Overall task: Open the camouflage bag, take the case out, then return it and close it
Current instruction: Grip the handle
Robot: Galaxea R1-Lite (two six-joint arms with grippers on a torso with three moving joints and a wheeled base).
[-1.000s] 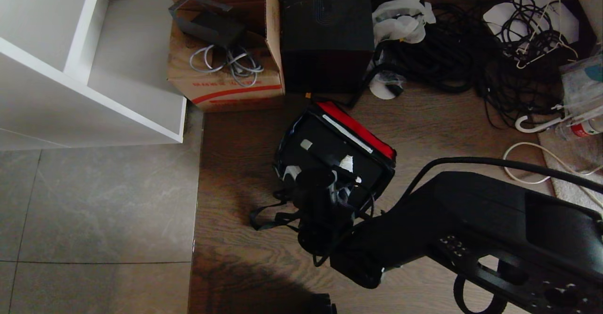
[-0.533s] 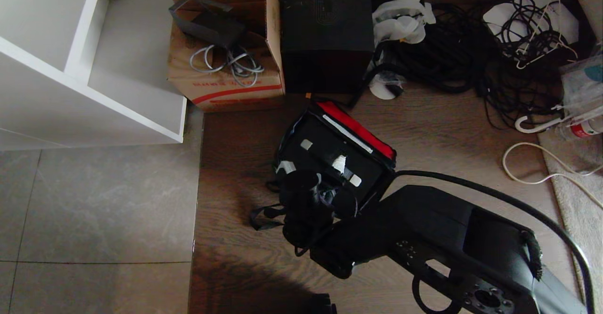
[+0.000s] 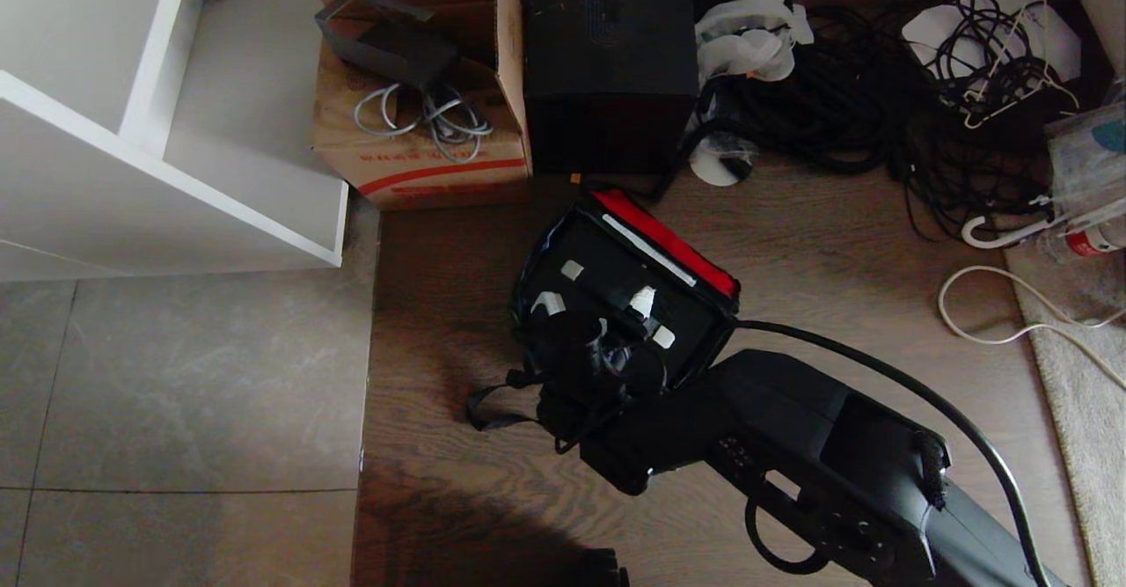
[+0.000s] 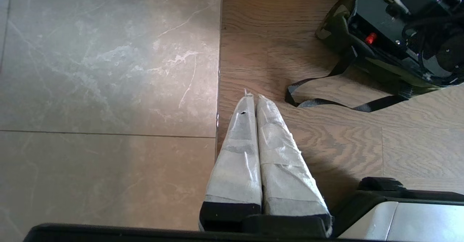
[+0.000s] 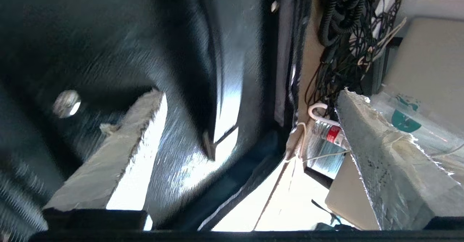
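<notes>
- Our left gripper hangs clenched, empty, above the floor.
- Our right gripper stands released over the case, which looks stiff, slick, fairly heavy; we'd grip its edge.
- The soft camouflage bag holds it, with cardboard box at eleven o'clock.

— What shifted in the last second?
— The right gripper came down toward the case in the camouflage bag, its arm swinging lower across the head view.
— And its fingers?
— Spread wider apart over the case.
</notes>
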